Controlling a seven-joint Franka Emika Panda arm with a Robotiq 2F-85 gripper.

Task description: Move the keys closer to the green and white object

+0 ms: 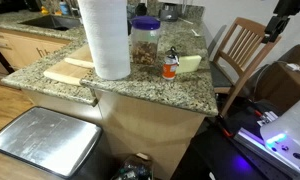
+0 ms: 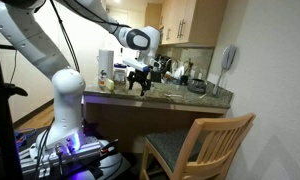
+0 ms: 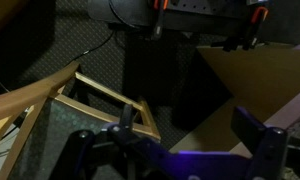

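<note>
Wrist view: pincer [image 3: 170,150] released, empty. Keys [image 1: 172,52], small dark cluster on worktop [image 1: 180,92] near green and white object [image 1: 191,63]; likely light, rigid, loose, slippery; best pinched at bunched ring.

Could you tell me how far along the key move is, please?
Nothing looks done: what seem to be the keys lie on the counter near the green and white object. The gripper is open, empty, off by the chair. Reaching, grasping and moving remain.

No text, brand or number legible in any view. Orange bottle [image 1: 170,68] on the counter: too small to read.
</note>
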